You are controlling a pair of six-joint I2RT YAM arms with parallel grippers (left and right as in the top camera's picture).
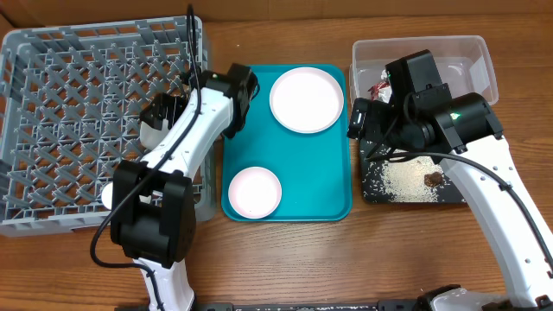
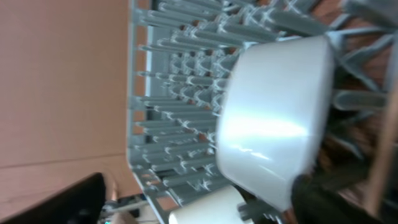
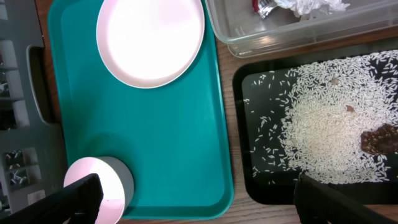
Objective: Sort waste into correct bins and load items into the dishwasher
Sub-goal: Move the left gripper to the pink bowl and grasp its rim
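With the red wrapper scrap (image 3: 264, 6) and tissue wad (image 3: 311, 6) lying in the clear tub (image 3: 292, 34), the step in hand looks like loading. The left gripper (image 2: 200, 186) hangs at the dish rack (image 2: 168, 112), its fingers spread wide, and the white cup (image 2: 273, 118) lies tipped on its side among the pegs, close against one finger but not pinched. The right gripper (image 3: 199, 186), also spread and empty, hovers by the right edge of the teal tray (image 3: 174, 143), where the plate (image 3: 150, 37) and pink bowl (image 3: 99, 185) wait; the next move probably calls for lowering onto one of them and closing on its rim.
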